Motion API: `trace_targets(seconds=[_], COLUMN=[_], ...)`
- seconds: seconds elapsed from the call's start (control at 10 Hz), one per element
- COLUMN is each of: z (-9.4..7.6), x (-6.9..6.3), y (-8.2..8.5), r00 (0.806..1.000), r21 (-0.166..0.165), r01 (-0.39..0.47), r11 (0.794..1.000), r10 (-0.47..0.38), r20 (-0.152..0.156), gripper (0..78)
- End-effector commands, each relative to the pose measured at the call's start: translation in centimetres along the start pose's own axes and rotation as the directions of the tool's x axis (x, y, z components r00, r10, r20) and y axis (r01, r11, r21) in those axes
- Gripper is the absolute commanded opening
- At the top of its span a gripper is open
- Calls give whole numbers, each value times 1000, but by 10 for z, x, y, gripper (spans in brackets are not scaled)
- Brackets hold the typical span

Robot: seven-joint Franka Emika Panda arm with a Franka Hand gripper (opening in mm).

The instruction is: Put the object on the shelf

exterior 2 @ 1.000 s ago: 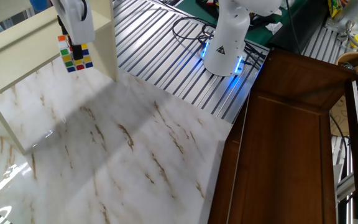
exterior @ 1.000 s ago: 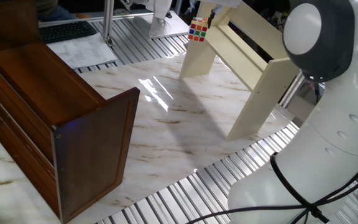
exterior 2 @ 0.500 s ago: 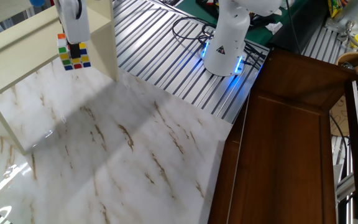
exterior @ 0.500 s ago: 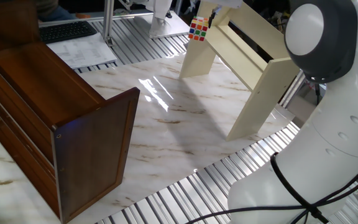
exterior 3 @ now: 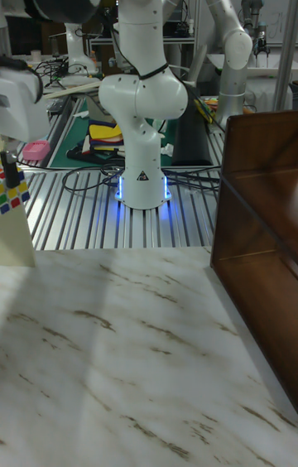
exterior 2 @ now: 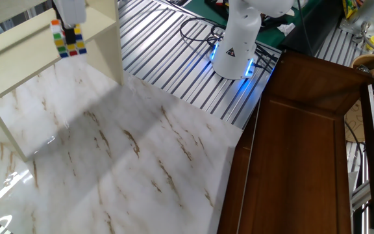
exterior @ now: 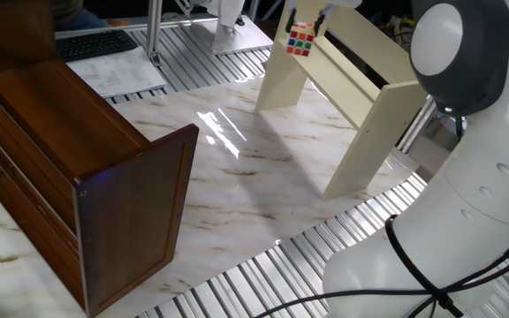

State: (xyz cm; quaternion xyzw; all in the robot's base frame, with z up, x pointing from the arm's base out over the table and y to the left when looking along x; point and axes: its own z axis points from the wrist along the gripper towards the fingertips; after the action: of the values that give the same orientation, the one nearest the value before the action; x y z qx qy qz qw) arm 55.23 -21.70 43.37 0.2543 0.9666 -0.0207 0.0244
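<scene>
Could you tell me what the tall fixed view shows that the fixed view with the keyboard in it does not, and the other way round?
Only the tall view shows the arm's base with its blue glow and a second white arm behind it. Only the keyboard view shows the whole cream shelf, the keyboard and papers. Both show the cube held off the marble table and the dark cabinet.
</scene>
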Motion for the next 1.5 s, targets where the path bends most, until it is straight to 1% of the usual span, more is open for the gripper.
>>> trace_targets(seconds=[0.1,0.2,0.3,0.5,0.6,0.7,0.8,1.0,1.2,1.4,1.5], z=[-6,-6,-4,-1,-1,-1,0,1,3,3,3], x=[-12,-12,-18,-23,-27,-28,-32,-35,-35,-35,-35], y=[-36,-36,-51,-63,-68,-70,-76,-78,-78,-78,-78], r00=[995,995,991,985,982,981,976,970,966,967,970], r21=[-5,-5,-9,-12,-12,-12,-12,-7,-10,-10,-19], r01=[97,97,131,171,188,194,219,243,257,256,244], r11=[995,995,991,985,982,981,976,970,966,967,970], r10=[-97,-97,-131,-171,-188,-194,-219,-243,-257,-256,-244], r20=[0,0,1,9,9,8,10,12,12,13,8], gripper=[15,15,15,15,15,15,15,15,15,15,15])
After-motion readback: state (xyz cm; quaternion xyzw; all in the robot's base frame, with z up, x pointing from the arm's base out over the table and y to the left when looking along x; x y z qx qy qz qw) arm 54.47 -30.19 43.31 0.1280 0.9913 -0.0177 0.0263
